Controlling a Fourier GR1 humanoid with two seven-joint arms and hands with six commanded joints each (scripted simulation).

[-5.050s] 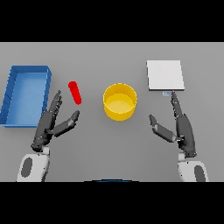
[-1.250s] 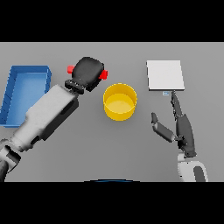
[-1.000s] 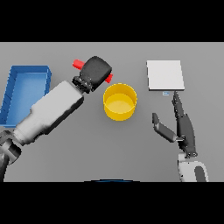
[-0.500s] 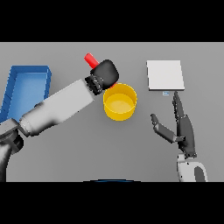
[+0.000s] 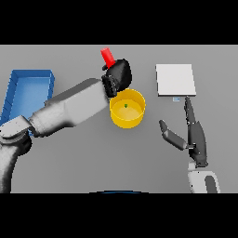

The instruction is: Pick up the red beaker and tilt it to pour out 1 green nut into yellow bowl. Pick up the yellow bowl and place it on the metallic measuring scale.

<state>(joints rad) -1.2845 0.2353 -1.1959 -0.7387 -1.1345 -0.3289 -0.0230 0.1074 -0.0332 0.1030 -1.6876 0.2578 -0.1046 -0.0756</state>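
Note:
My left hand (image 5: 118, 74) is shut on the red beaker (image 5: 107, 56), holding it in the air just behind the far left rim of the yellow bowl (image 5: 127, 109). Only the beaker's upper end shows above the hand; the rest is hidden in the grip. A small green nut (image 5: 126, 106) lies inside the bowl. The metallic measuring scale (image 5: 175, 79), a pale square plate, sits at the back right. My right hand (image 5: 194, 135) rests open on the table right of the bowl, below the scale.
A blue open bin (image 5: 27, 94) stands at the left edge of the table, behind my left forearm.
My left hand has carried the red beaker rightward to the bowl and turned it. A green nut now lies in the bowl. The right hand has not moved.

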